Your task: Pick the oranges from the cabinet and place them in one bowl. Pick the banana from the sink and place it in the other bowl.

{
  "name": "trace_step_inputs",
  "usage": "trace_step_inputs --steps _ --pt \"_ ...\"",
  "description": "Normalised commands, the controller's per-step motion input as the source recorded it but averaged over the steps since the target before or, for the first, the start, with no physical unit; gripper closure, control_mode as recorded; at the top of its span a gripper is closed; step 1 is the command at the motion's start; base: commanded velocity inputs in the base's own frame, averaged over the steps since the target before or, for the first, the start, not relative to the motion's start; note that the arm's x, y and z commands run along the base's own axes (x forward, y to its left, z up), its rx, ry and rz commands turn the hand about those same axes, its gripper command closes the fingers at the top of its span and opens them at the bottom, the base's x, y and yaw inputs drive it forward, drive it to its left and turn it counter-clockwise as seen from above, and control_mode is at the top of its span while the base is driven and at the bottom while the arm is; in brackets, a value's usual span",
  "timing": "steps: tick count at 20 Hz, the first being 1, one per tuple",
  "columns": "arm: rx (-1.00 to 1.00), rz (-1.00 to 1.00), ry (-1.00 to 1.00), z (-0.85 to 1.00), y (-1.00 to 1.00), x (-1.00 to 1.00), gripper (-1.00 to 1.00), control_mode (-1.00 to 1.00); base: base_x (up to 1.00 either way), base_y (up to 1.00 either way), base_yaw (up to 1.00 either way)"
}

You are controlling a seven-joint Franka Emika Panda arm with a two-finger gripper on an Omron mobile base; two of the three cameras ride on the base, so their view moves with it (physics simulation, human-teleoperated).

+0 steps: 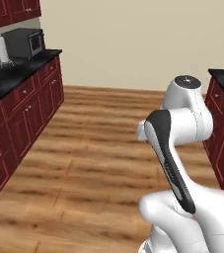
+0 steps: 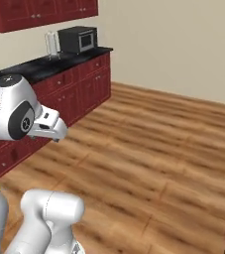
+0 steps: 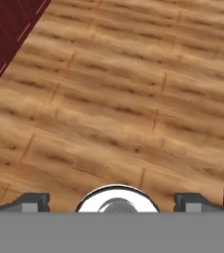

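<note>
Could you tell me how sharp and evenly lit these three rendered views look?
Left base view: soft and slightly blurry, the microwave lacks fine detail. Right base view: flat, even light, no glare on the black counter. Hand view: wooden floor grain smeared, no hard shadows.

The arm (image 1: 180, 148) is made of smooth, glossy white shells with rounded shapes. A long dark grey, almost black panel (image 1: 170, 160) runs along one link, and this panel carries a thin light line with small marks. Above this panel, a round dark joint cap (image 1: 185, 82) has a small white mark in its centre. In the right base view, a round dark disc (image 2: 24, 120) sits on the side of a white joint. The finger tips (image 3: 32, 202) are small, dark grey blocks.
</note>
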Motion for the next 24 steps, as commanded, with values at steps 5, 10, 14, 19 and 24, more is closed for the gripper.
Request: trace_step_inputs --steps 5,10,14,19,24 --pt "0.00 0.00 0.00 0.00 0.00 0.00 -1.00 1.00 0.10 0.08 0.50" --pt "0.00 0.00 0.00 0.00 0.00 0.00 -1.00 1.00 0.07 0.12 0.49" --pt "0.00 0.00 0.00 0.00 0.00 0.00 -1.00 1.00 0.02 0.12 0.50" --pt "0.00 0.00 0.00 0.00 0.00 0.00 -1.00 1.00 0.00 0.09 0.50" --pt "0.00 0.00 0.00 0.00 0.00 0.00 -1.00 1.00 0.00 0.14 0.50"
